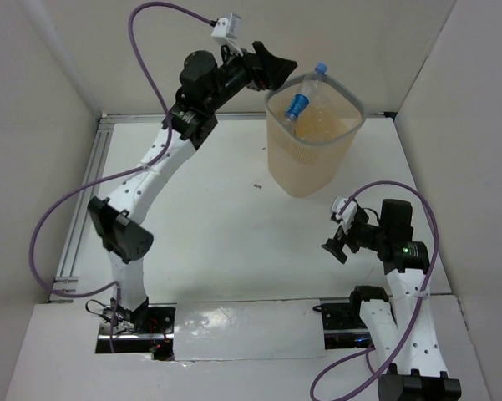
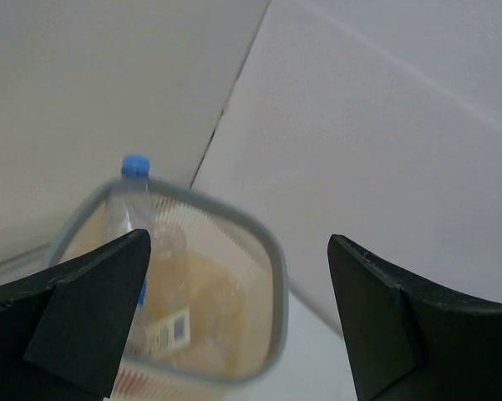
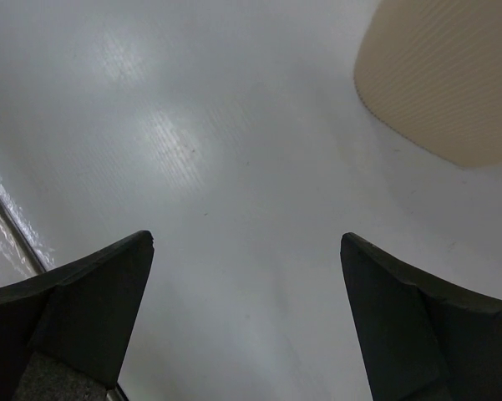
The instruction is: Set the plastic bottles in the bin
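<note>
The beige bin stands at the back right of the table. A clear plastic bottle leans inside it, with a blue label near the left rim and its blue cap sticking above the far rim. My left gripper is open and empty, just left of the bin's mouth. In the left wrist view the bin and the bottle show between my open fingers. My right gripper is open and empty, low over the table in front of the bin.
White walls close in the table on the left, back and right. A metal rail runs along the left edge. A shiny strip lies between the arm bases.
</note>
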You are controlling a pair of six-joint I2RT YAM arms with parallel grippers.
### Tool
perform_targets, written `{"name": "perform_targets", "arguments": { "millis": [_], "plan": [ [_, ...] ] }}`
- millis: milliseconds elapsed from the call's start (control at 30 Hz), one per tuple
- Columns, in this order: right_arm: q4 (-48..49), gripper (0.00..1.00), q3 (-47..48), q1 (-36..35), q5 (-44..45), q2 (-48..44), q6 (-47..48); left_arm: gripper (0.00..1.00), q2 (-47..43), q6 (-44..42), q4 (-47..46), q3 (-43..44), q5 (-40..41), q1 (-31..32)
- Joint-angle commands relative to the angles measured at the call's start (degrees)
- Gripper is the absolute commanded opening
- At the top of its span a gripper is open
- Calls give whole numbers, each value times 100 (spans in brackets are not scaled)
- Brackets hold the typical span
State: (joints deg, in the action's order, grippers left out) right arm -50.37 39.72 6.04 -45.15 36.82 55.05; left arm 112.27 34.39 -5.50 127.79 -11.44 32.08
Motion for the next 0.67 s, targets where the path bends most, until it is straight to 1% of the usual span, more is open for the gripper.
{"name": "perform_targets", "arguments": {
  "millis": [0, 33, 67, 100, 133, 167, 200, 267, 300, 400, 433, 567, 633],
  "plan": [
    [870, 100, 167, 28, 373, -43, -1205, 100, -1354, -862, 529, -1129, -358, 27],
    [967, 100, 167, 28, 444, -43, -1372, 100, -1644, -968, 697, -1525, -411, 27],
    [1089, 100, 237, 28, 541, 18, -1661, 100, -2212, -1109, 864, -2312, -333, 27],
    [1212, 100, 237, 28, 881, 18, -1899, 100, -2505, -1188, 1014, -2711, -280, 27],
    [1431, 100, 298, 28, 1093, 79, -2371, 100, -3082, -1355, 1242, -3524, -184, 27],
    [1512, 100, 299, 28, 1322, 141, -2376, 100, -3088, -1356, 1314, -3532, -113, 27],
    [1591, 100, 369, 28, 1759, 211, -2785, 100, -3671, -1417, 1314, -4342, 70, 27],
    [1644, 100, 431, 28, 2070, 422, -3034, 100, -4228, -1418, 1472, -5067, 273, 27],
    [1644, 100, 518, 28, 2158, 501, -3165, 100, -4683, -1418, 1542, -5619, 387, 27],
    [1705, 100, 571, 28, 2221, 607, -3359, 100, -5240, -1357, 1910, -6359, 511, -95],
    [1767, 100, 493, 28, 2282, 607, -3430, 100, -5546, -1295, 1973, -6519, 511, -96],
    [2039, 100, 440, 28, 2282, 607, -3702, 100, -6189, -1189, 2088, -7109, 564, -201],
    [2198, 100, 379, 28, 2413, 607, -3808, 100, -6339, -1189, 2158, -7302, 564, -263]
  ]
}}
